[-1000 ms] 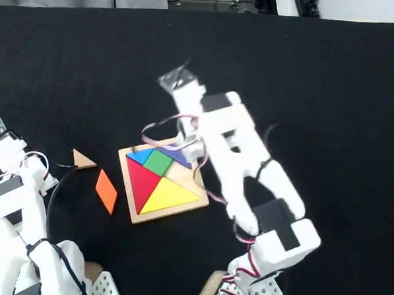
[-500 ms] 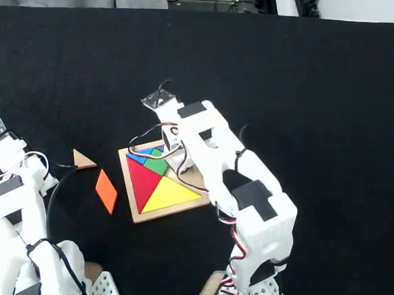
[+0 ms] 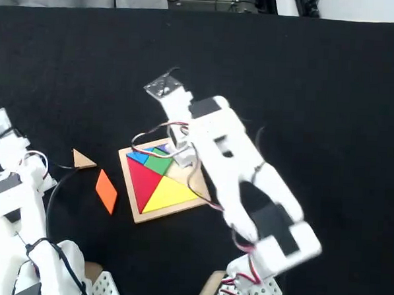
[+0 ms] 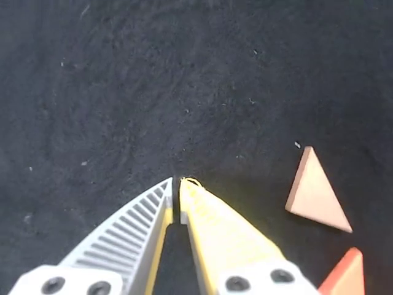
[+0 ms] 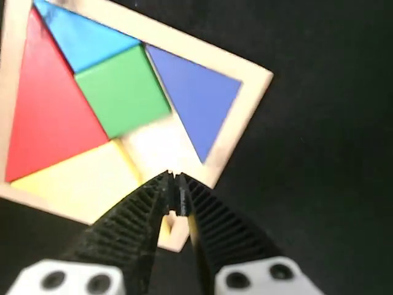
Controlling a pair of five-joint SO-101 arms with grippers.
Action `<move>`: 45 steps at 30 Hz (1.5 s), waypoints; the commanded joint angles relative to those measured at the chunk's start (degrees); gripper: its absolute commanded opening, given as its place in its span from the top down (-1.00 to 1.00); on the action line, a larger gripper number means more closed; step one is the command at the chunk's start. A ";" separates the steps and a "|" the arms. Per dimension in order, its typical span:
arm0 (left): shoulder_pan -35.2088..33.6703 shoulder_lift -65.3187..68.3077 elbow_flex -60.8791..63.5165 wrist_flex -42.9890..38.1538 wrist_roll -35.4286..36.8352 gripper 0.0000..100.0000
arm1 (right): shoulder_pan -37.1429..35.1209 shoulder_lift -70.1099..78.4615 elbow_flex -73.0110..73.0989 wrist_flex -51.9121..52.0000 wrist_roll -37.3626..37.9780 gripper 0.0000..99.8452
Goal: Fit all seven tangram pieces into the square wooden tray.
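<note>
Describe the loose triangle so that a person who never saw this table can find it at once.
On the black table, find the square wooden tray holding coloured pieces. Two loose pieces lie beside it, toward the left arm. The triangle is the plain tan one; its neighbour, the orange piece, is four-sided and slanted.

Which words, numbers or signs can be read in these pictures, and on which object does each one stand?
None: no text, number or sign can be read in any view. The square wooden tray, the green square inside it, the tan triangle and the orange parallelogram bear no print.
</note>
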 commanded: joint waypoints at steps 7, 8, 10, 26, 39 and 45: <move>10.59 10.20 -26.68 29.98 -15.12 0.73 | 10.11 -17.19 15.52 -11.69 -0.70 0.98; 10.95 11.34 -28.79 31.82 -16.62 0.74 | 11.16 -16.57 16.22 -13.36 -0.70 0.98; 10.95 13.63 -32.92 34.73 -17.23 0.75 | 12.75 -15.34 16.92 -16.09 -0.79 0.98; 34.86 12.22 -21.67 38.15 0.70 0.75 | 13.36 -12.97 16.92 -18.37 -3.96 0.98; 30.90 12.13 -15.96 28.04 16.44 0.74 | 13.36 -12.88 17.01 -18.37 -3.87 0.98; 26.42 12.13 -9.45 16.88 20.22 0.74 | 13.36 -12.88 17.01 -18.37 -3.78 0.98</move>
